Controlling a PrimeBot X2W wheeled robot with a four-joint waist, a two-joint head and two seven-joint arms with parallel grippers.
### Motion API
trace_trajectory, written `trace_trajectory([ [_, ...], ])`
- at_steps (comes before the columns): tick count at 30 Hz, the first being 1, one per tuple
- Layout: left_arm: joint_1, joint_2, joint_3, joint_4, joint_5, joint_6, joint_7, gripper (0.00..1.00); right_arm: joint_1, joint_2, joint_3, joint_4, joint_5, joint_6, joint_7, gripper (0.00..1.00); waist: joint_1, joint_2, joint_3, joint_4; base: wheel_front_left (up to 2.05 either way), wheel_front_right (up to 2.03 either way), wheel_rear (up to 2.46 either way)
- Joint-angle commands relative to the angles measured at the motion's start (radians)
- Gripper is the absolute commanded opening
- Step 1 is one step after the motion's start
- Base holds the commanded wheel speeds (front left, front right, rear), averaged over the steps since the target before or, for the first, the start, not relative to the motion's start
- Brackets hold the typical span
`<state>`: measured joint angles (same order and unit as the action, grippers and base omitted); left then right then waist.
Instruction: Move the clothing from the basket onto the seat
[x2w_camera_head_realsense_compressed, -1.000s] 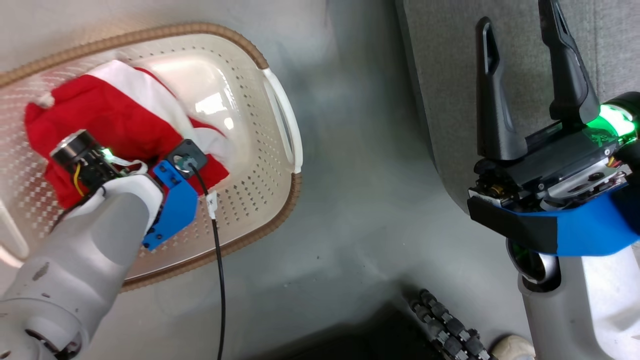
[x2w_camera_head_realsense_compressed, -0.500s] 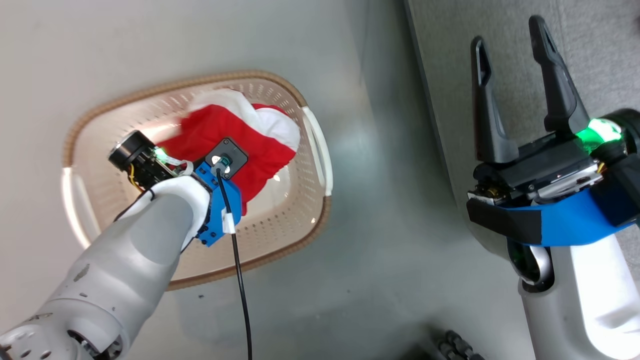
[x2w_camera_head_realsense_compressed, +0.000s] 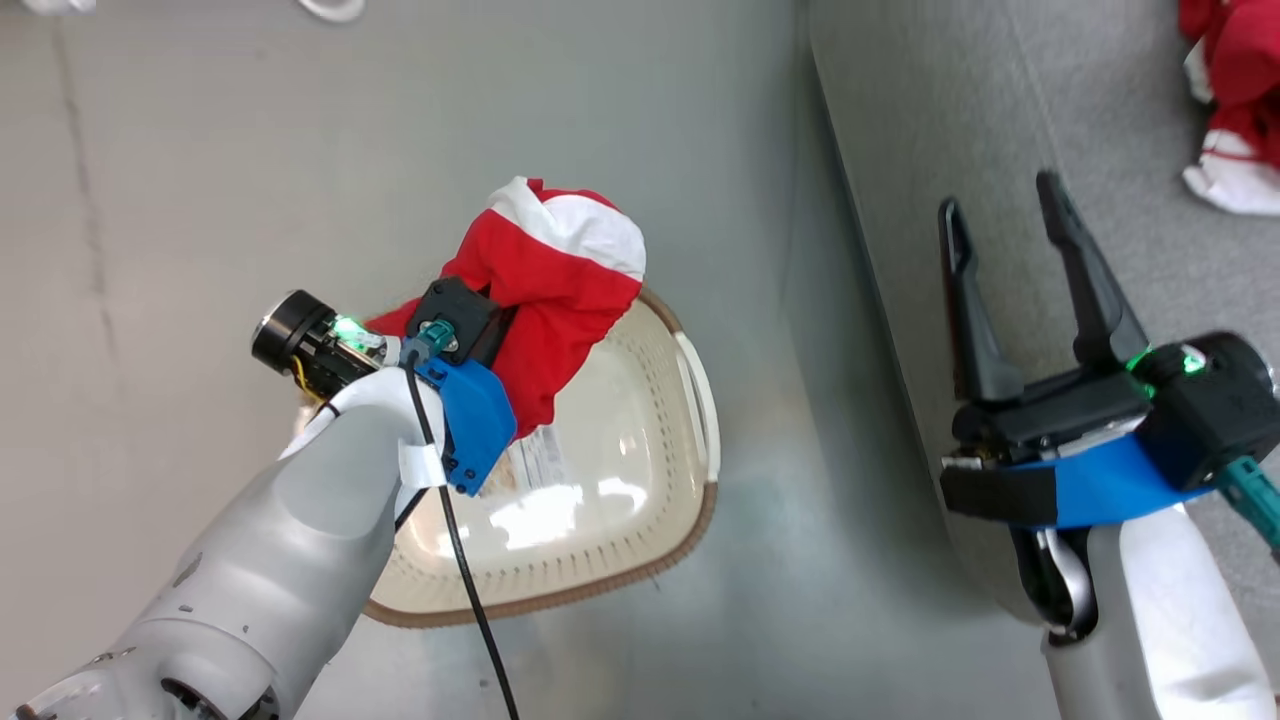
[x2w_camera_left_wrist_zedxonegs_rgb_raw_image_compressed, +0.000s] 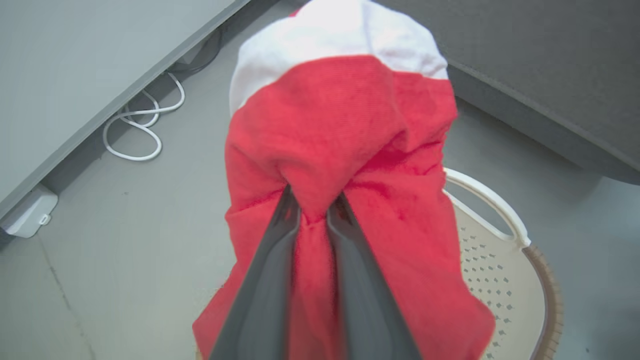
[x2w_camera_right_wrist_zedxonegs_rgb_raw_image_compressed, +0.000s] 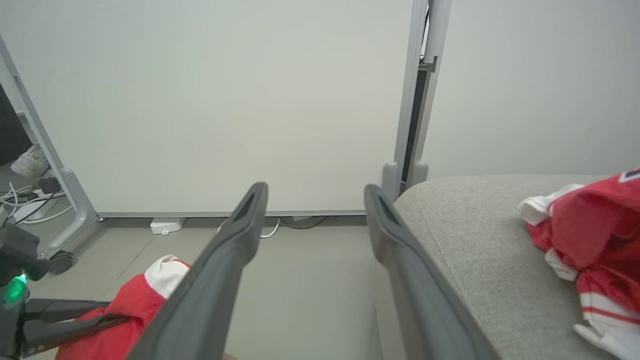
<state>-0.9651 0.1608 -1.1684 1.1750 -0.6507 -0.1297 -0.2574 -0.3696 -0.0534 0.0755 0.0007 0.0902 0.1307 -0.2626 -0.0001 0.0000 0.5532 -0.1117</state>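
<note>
A red garment with a white band (x2w_camera_head_realsense_compressed: 560, 290) hangs bunched above the basket (x2w_camera_head_realsense_compressed: 705, 510), clear of its bare cream bottom. My left gripper (x2w_camera_left_wrist_zedxonegs_rgb_raw_image_compressed: 314, 200) is shut on a fold of this clothing (x2w_camera_left_wrist_zedxonegs_rgb_raw_image_compressed: 340, 150), and the cloth drapes down over both fingers. A second red and white piece (x2w_camera_head_realsense_compressed: 1235, 100) lies on the light-grey seat (x2w_camera_head_realsense_compressed: 1100, 120) at the far right. My right gripper (x2w_camera_head_realsense_compressed: 999, 192) hovers open and empty over the seat's left edge. In the right wrist view, that gripper (x2w_camera_right_wrist_zedxonegs_rgb_raw_image_compressed: 315, 189) points at the wall, with the seat (x2w_camera_right_wrist_zedxonegs_rgb_raw_image_compressed: 475, 240) and the lying garment (x2w_camera_right_wrist_zedxonegs_rgb_raw_image_compressed: 590, 235) to its right.
Grey floor separates the basket from the seat. A white cable (x2w_camera_left_wrist_zedxonegs_rgb_raw_image_compressed: 140, 135) and a small white box (x2w_camera_left_wrist_zedxonegs_rgb_raw_image_compressed: 27, 217) lie at the foot of a pale wall panel. A partition post on a caster (x2w_camera_right_wrist_zedxonegs_rgb_raw_image_compressed: 62, 260) and a person's shoe (x2w_camera_right_wrist_zedxonegs_rgb_raw_image_compressed: 30, 160) stand at the left.
My left arm has lifted the red garment up out of the basket, leaving its bottom bare. The head camera has risen and shifted, bringing the seat's garment into view. The right gripper stays open.
</note>
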Motion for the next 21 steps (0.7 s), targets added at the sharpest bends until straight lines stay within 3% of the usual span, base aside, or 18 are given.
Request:
trace_trajectory([
  [1, 0.009, 0.001, 0.016, -0.012, -0.008, -0.001, -0.008, 0.0, 0.025, -0.007, -0.004, 0.012, 0.003, 0.0, -0.003, 1.0, 0.0001, 0.0, -0.088, 0.04, 0.0, 0.0, 0.0],
  [14, 0.126, 0.073, 0.235, -0.257, 0.009, 0.041, -0.009, 0.0, 0.145, -0.014, -0.004, 0.089, 0.03, 0.0, -0.003, 1.0, 0.0001, 0.0, -0.297, 0.078, 0.0, 0.0, 0.0],
  [21, 0.235, 0.082, 0.334, -0.371, 0.05, 0.052, -0.009, 0.0, 0.21, -0.014, -0.003, 0.109, 0.041, 0.0, -0.003, 1.0, 0.0001, 0.0, -0.394, 0.088, 0.0, 0.0, 0.0],
])
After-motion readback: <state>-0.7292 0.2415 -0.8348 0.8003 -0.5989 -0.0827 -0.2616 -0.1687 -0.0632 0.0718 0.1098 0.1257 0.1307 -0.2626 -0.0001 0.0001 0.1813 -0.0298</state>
